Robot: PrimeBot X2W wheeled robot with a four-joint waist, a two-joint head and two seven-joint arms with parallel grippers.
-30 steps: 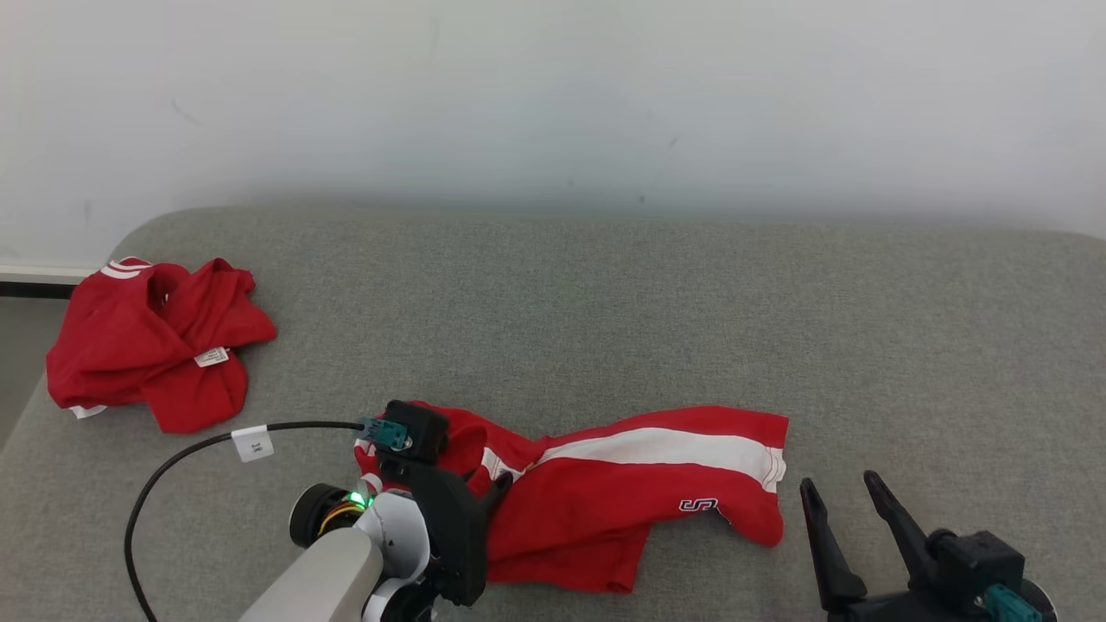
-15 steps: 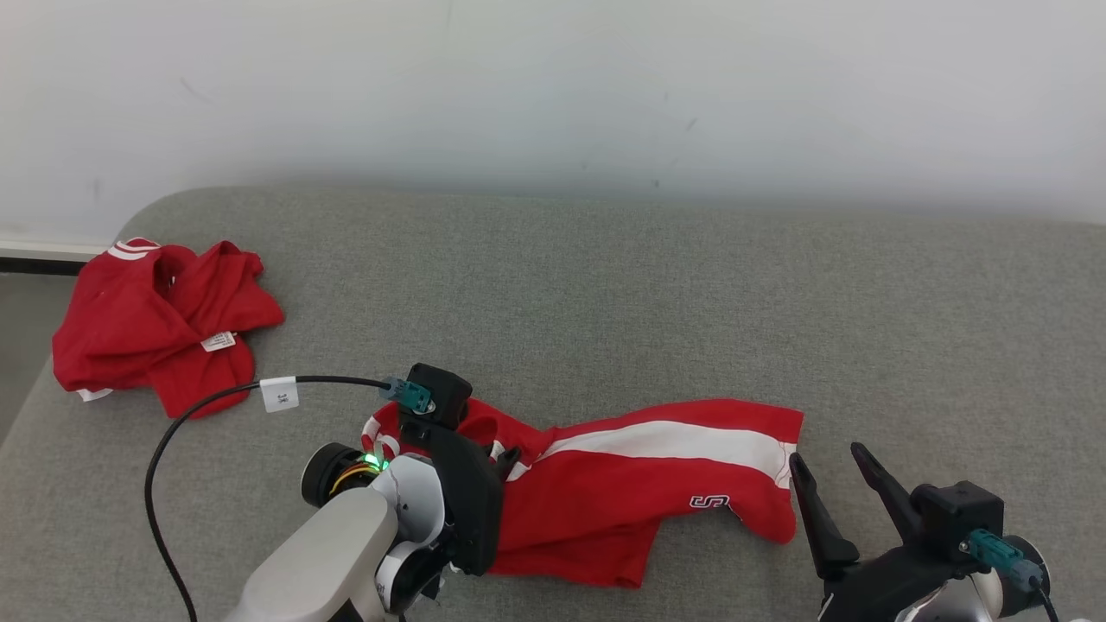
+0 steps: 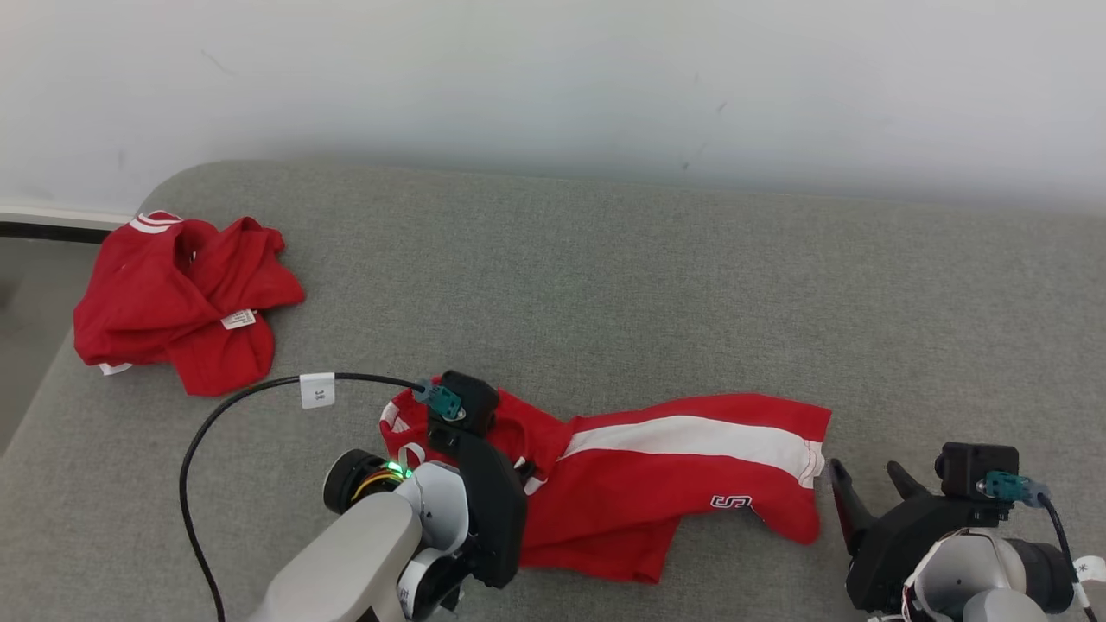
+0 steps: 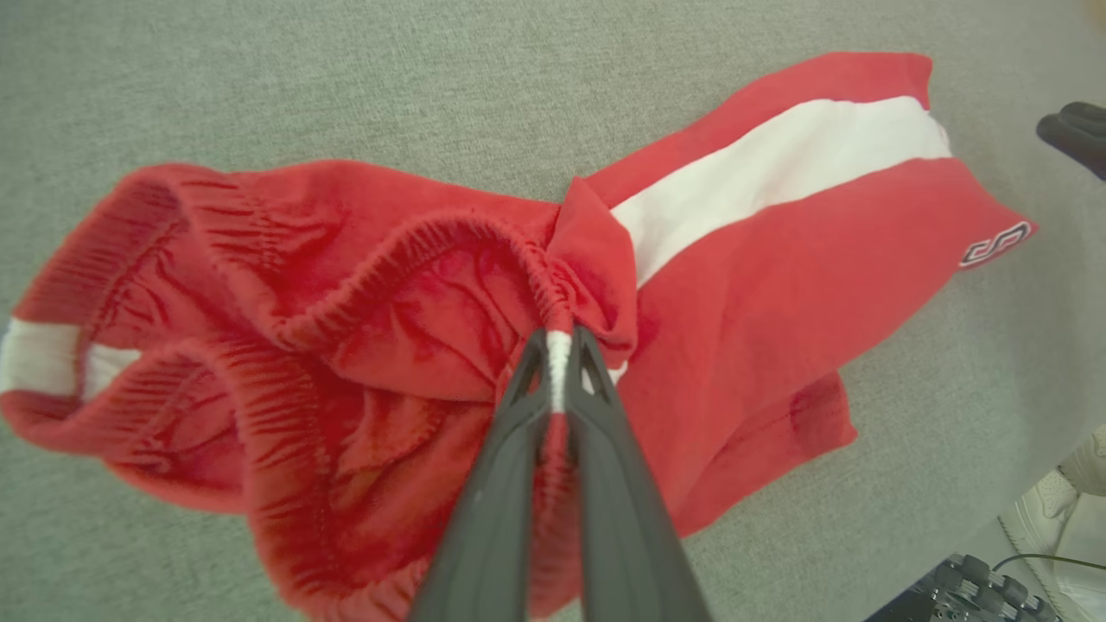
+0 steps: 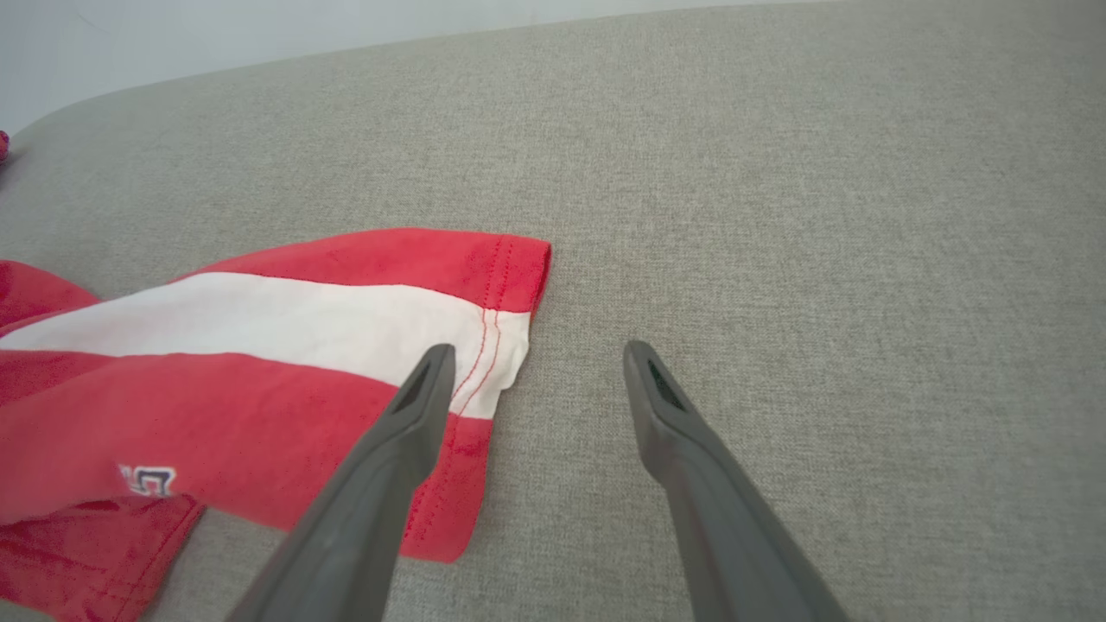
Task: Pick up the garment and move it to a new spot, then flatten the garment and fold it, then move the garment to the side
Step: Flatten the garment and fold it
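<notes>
Left wrist view: the left gripper (image 4: 560, 339) is closed on the elastic waistband (image 4: 484, 229) of the red shorts (image 4: 778, 259). A pinch of red and white cloth sits between its two fingers.
Right wrist view: the right gripper (image 5: 537, 350) stands wide open and holds nothing. One finger is over the hem (image 5: 503, 289) of the striped leg, and the other is over bare cushion just beside the shorts.
Shorts: they lie crumpled on the grey cushion (image 3: 605, 276). The waistband is bunched at one end, and the leg with the white stripe stretches toward the right gripper.
Other cloth: a second red garment (image 3: 173, 302) lies well apart from the shorts, to the robot's left and farther back.
Step in hand: I judge it is the first one, picking up the garment. One grip is made, but the lift is not yet done.
Next move: probably the right gripper must go down on the leg hem and close. Then both arms should lift together, so that the shorts do not hang from one point and twist.
</notes>
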